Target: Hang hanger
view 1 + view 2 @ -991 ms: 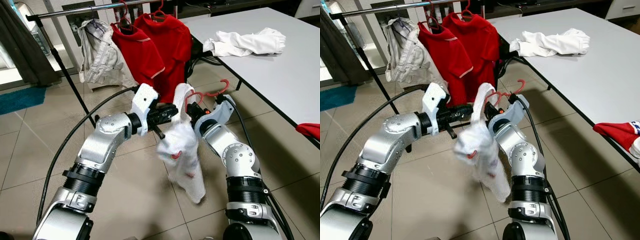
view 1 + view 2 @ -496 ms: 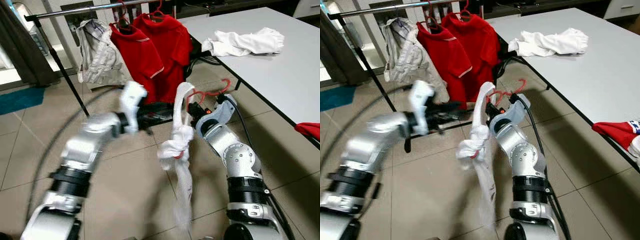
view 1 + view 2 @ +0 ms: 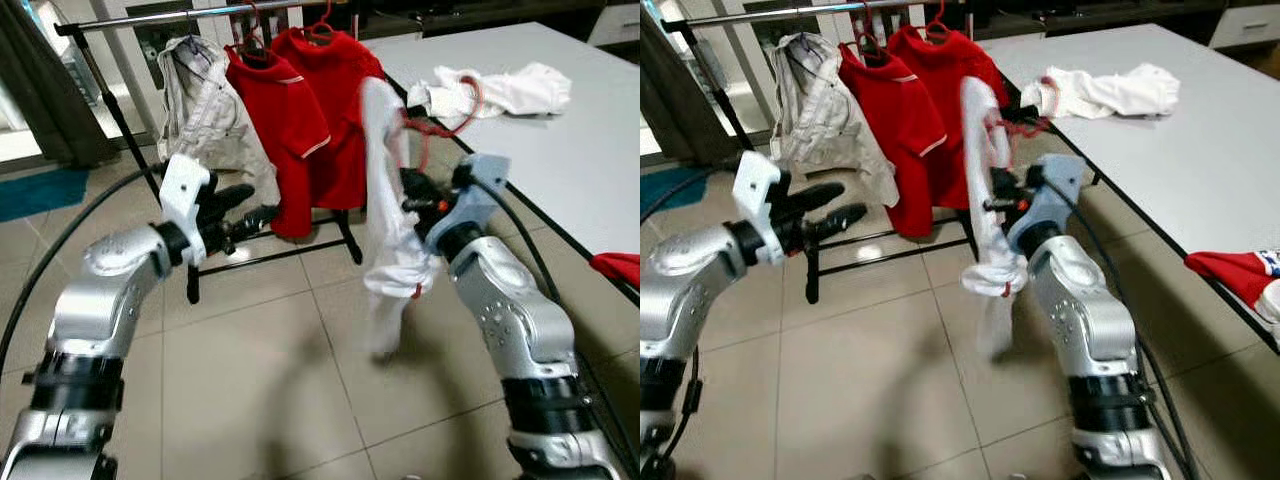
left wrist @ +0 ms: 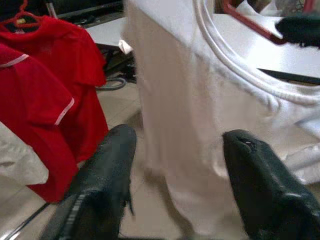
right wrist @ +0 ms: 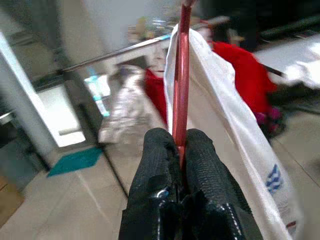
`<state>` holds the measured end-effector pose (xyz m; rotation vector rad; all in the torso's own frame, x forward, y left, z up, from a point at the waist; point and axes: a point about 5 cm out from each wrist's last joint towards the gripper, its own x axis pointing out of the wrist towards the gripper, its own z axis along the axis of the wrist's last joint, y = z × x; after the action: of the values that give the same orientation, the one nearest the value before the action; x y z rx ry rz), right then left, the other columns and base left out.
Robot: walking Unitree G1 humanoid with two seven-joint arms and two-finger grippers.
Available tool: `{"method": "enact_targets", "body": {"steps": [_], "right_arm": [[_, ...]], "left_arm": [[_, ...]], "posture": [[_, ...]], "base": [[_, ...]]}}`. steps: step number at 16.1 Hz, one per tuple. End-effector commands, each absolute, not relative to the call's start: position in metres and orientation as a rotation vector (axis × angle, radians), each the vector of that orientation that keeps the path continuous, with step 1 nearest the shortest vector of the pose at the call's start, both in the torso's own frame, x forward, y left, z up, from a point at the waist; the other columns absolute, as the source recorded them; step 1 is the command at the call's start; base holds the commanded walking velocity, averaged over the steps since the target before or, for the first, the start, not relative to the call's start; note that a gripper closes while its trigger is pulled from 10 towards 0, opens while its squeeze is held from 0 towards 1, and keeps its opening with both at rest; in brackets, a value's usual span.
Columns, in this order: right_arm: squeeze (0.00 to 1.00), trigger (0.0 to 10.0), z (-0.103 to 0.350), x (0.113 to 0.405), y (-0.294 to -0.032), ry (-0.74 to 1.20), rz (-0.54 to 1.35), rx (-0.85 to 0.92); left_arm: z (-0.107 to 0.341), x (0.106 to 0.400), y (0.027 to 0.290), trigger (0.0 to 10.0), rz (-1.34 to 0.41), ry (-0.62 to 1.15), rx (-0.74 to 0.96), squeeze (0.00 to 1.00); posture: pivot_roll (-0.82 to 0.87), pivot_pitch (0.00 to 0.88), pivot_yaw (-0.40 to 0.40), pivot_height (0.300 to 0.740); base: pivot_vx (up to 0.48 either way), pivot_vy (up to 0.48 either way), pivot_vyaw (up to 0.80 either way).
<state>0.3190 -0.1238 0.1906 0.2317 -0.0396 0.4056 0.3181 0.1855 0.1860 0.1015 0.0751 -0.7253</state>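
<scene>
**Left eye view: hanger held up in the right claw, rail off to the upper left**

Left eye view first, from its left edge. Your left gripper (image 3: 245,205) sits at centre left, fingers spread apart and holding nothing; in its wrist view the two black pads frame the white cloth without touching it. Above it, across the top left, runs the metal rail (image 3: 150,17), a thin, smooth, near-level bar. From it hang a pale crumpled garment (image 3: 205,105) and two red polo shirts (image 3: 300,110) on red hangers, crowded together toward the rail's right end.

Move to centre frame. The white shirt (image 3: 385,230) drapes in a long limp fall, bunched into a knot low down, soft and thin. It rides on the red hanger (image 3: 440,118), a slim rigid wire-like piece whose hook curls at upper centre right. Your right gripper (image 5: 179,150) is clamped shut on that hanger; the wrist view shows the red bar pinched between both textured pads, running straight away from the claw.

The relation that matters: the rail lies up and to the left of the hook, beyond the red shirts, so you would need to carry the hook up and leftward over the bar. The right arm owns this move. The hook's facing looks blurred, so I can't say which way it opens.

At far right lie the grey table (image 3: 580,150) and more white cloth (image 3: 510,85).
</scene>
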Motion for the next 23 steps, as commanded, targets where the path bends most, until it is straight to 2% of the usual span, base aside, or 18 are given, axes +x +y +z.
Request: {"method": "enact_targets", "body": {"steps": [1,3,5,10,13,16,23], "right_arm": [[0.00,10.0,0.199,0.313,-0.116,-0.069,0.489,0.219],[0.00,10.0,0.192,0.306,-0.116,0.012,0.604,0.097],[0.00,10.0,0.179,0.304,-0.124,0.091,0.605,-0.061],[0.00,10.0,0.182,0.302,-0.126,0.094,0.639,-0.077],[0.00,10.0,0.197,0.295,-0.120,-0.056,0.716,-0.238],[0.00,10.0,0.199,0.283,-0.116,-0.111,0.834,-0.256],[0.00,10.0,0.186,0.269,-0.129,-0.121,0.960,-0.385]], "left_arm": [[0.189,0.316,0.185,10.0,-0.726,0.066,0.099,1.00],[0.186,0.315,0.183,10.0,-0.726,0.072,0.096,1.00],[0.186,0.315,0.184,10.0,-0.719,0.073,0.104,1.00],[0.186,0.315,0.186,10.0,-0.703,0.071,0.111,1.00],[0.182,0.314,0.186,10.0,-0.693,0.076,0.135,1.00],[0.180,0.312,0.186,10.0,-0.688,0.080,0.141,1.00],[0.175,0.306,0.184,10.0,-0.681,0.080,0.143,1.00]], "posture": [[-0.10,0.000,0.055,0.740],[-0.10,0.000,0.050,0.740],[-0.10,0.000,0.046,0.740],[-0.10,0.000,0.040,0.740],[-0.10,0.000,0.038,0.740],[-0.11,0.000,0.034,0.740],[-0.12,0.000,0.010,0.740]], "base": [[0.000,0.000,0.00],[0.000,0.000,0.00],[0.000,0.000,0.00],[0.000,0.000,0.00],[0.000,0.000,0.00],[0.000,0.000,0.00],[0.000,0.000,0.00]]}}
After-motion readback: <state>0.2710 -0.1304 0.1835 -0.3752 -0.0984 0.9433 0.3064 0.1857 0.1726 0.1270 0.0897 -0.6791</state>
